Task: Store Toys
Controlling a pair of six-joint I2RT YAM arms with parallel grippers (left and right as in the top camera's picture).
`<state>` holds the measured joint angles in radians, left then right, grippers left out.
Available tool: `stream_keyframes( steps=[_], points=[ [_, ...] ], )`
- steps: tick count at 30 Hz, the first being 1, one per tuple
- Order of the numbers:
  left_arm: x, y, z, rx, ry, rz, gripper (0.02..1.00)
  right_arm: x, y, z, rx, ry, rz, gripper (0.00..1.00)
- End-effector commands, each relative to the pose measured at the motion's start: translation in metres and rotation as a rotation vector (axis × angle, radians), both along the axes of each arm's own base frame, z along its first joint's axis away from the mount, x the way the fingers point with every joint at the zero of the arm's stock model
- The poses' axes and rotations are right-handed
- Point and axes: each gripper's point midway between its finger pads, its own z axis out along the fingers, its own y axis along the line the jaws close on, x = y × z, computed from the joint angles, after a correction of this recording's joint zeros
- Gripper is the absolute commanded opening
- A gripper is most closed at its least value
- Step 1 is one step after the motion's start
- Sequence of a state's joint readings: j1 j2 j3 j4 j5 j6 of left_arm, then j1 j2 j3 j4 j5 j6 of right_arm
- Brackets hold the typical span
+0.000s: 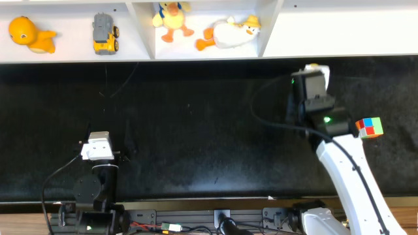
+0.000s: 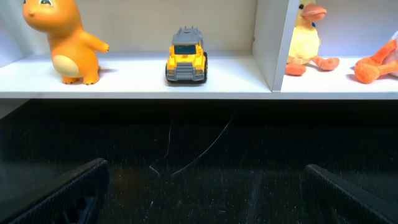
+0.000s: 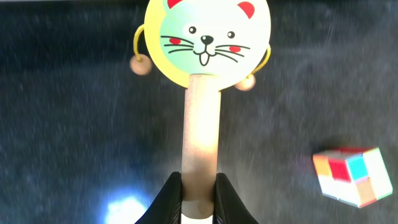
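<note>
Right tool (image 3: 199, 186): clenched on the cat-face rattle drum (image 3: 208, 37) by its handle, over the table (image 1: 196, 130).
Axis: handle runs straight out from tool, head leading toward shelf (image 1: 339, 49).
Left tool (image 2: 205, 174): released, empty, farther off.

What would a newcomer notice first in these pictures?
The cat-face rattle drum strikes first, its wooden handle clamped in the right gripper over the black mat. A colourful puzzle cube lies on the mat nearby, and an orange figure and a yellow toy truck stand on the white shelf.
</note>
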<state>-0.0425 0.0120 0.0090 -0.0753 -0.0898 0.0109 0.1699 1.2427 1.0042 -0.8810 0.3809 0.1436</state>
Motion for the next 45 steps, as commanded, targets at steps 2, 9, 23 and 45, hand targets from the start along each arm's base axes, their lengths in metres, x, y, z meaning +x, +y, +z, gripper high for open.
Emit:
stream_keyframes(
  steps=[2, 9, 23, 45],
  points=[
    [0.000, 0.000, 0.001, 0.019, -0.005, -0.003, 0.998, 0.039, -0.002, 0.021, 0.003, -0.033, 0.091, 0.045],
    [0.000, 0.000, 0.001, 0.019, -0.006, -0.003, 0.998, 0.089, 0.004, 0.023, 0.057, -0.069, 0.192, 0.058],
    [0.000, 0.000, 0.001, 0.019, -0.006, -0.003, 0.998, 0.146, 0.005, 0.002, 0.091, -0.057, 0.271, 0.058],
    [0.000, 0.000, 0.001, 0.019, -0.006, -0.003, 0.998, 0.184, 0.022, -0.022, 0.168, -0.085, 0.327, 0.086]
  ],
)
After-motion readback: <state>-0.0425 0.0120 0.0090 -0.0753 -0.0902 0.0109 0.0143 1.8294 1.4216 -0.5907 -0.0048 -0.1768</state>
